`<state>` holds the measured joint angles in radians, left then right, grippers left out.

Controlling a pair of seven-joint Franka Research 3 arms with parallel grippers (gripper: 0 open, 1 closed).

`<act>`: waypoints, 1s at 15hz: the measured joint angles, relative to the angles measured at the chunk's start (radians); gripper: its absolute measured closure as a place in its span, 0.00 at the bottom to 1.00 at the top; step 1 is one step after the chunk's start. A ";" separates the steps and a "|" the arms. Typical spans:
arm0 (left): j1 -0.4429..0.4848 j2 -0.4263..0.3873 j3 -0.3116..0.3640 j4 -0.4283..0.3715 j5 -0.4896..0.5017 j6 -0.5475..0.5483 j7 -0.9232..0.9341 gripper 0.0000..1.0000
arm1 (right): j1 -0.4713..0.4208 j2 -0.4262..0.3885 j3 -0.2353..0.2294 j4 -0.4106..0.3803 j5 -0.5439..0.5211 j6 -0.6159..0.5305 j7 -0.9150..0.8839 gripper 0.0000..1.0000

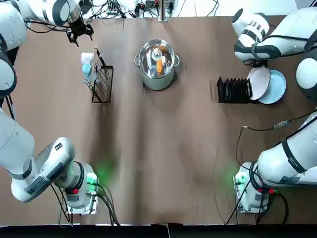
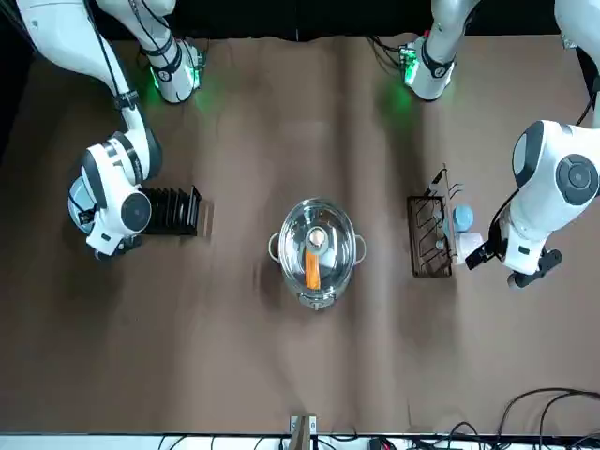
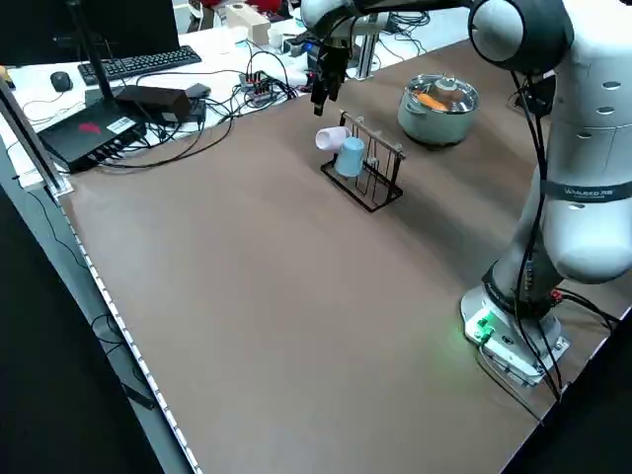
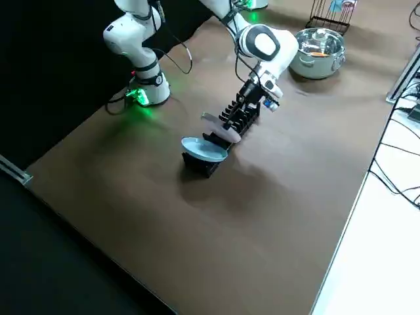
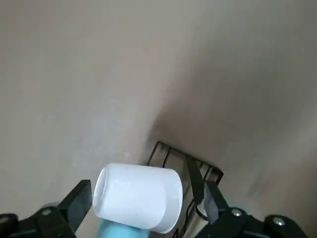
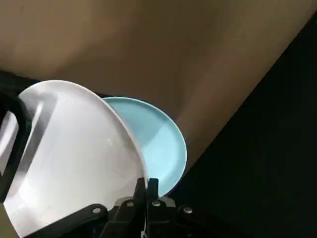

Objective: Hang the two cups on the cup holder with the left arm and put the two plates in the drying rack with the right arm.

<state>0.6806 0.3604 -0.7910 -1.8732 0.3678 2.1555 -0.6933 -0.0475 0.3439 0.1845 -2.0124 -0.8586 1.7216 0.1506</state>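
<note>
Both cups hung on cup holder — pale cup above blue cup. Left gripper just beyond holder, fingers spread, empty. Right gripper pinched white plate at drying rack, blue plate behind — next: seat plate, release.

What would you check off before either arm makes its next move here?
1. Both cups on the cup holder: ok; blue cup and white cup hang there.
2. Left gripper free of the cups: ok, open beside them.
3. White plate in the drying rack: ok, leaning at its end.
4. Blue plate slotted: cannot tell.
5. Right gripper released: not yet.
6. Pot out of the way: ok.
</note>
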 joint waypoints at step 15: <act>-0.120 -0.002 -0.002 0.317 0.003 -0.406 0.408 0.00 | 0.014 0.029 0.003 0.115 0.139 0.006 -0.019 0.57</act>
<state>0.5609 0.3588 -0.7935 -1.5558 0.3708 1.7492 -0.2854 -0.0338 0.3731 0.1878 -1.8976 -0.7200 1.7275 0.1317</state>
